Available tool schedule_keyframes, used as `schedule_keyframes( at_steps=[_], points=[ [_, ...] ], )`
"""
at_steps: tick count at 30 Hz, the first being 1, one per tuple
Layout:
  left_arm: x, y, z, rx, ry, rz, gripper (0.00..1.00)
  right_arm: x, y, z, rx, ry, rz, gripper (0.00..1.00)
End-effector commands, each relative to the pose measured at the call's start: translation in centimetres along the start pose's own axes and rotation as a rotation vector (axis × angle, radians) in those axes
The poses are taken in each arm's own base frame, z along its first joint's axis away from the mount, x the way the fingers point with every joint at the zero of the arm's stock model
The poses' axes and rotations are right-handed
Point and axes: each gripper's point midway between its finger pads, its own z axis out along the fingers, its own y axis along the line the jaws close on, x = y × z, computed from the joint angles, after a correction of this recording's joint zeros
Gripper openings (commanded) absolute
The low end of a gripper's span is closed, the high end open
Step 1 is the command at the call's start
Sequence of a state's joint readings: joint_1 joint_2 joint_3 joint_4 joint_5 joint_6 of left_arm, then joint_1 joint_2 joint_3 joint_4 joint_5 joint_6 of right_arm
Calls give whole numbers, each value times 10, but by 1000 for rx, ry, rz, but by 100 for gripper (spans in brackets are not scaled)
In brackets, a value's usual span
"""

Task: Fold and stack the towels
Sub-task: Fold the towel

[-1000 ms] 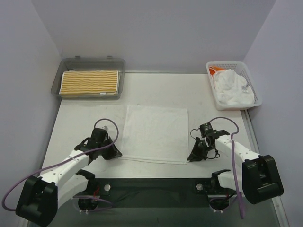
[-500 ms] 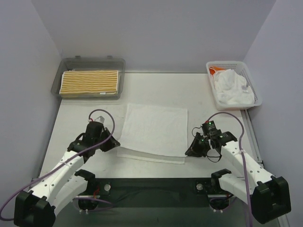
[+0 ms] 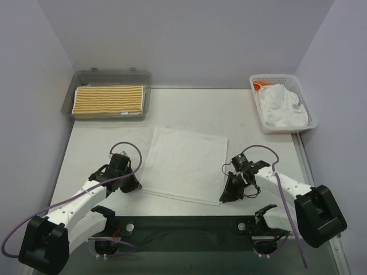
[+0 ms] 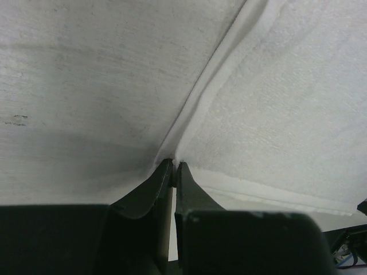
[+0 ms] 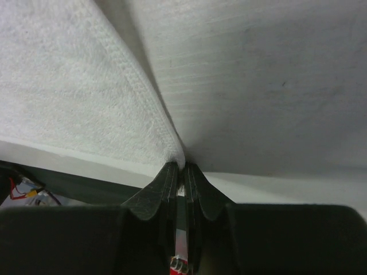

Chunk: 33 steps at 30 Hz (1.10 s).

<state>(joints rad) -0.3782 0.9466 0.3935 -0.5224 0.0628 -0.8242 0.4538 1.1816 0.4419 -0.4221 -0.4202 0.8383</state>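
A plain white towel (image 3: pixel 184 163) lies spread in the middle of the table, slightly skewed, with a second layer showing along its near edge. My left gripper (image 3: pixel 133 185) is shut on the towel's near left corner; in the left wrist view the gripper (image 4: pixel 174 166) pinches the white towel (image 4: pixel 275 97) at its hem. My right gripper (image 3: pixel 225 197) is shut on the near right corner, where the gripper (image 5: pixel 182 168) clamps the white towel (image 5: pixel 69 86). A folded yellow-and-white striped towel (image 3: pixel 109 101) lies in the tray. Crumpled white towels (image 3: pixel 281 110) fill the basket.
The clear grey tray (image 3: pixel 112 73) stands at the back left corner. The white mesh basket (image 3: pixel 307 110) stands at the back right, with something orange (image 3: pixel 261 85) at its far end. Walls close in the table on the left, back and right.
Half a second ago both grippers had carried the towel's near corners a little away from the bases. Now they are back toward the near edge, and the towel lies slightly skewed.
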Motion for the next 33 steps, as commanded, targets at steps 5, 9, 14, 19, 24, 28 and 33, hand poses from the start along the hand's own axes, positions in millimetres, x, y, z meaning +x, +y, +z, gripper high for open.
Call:
schedule_keyframes(
  at_steps=[5, 9, 14, 19, 24, 28, 33],
  points=[
    [-6, 6, 9, -11, -48, -4, 0, 0, -17, 10, 79, -3, 6, 0],
    [0, 4, 14, 1, -20, -14, 0, -6, -23, 11, 104, -39, 16, 0],
    [2, -14, 13, 64, -16, -18, 0, -24, -29, 6, 108, -63, 55, 0],
    [-2, -25, 11, 81, -17, -20, 0, -47, -34, -12, 115, -116, 73, 0],
    [-24, -44, -7, 117, -81, 18, 0, -58, -12, -38, 57, -163, 39, 0],
    [-50, -68, -31, 151, -143, 54, 0, -65, 11, -64, -21, -212, 33, 0],
    [-79, -87, -67, 157, -224, 95, 0, -57, 32, -95, -100, -252, 19, 0]
  ],
)
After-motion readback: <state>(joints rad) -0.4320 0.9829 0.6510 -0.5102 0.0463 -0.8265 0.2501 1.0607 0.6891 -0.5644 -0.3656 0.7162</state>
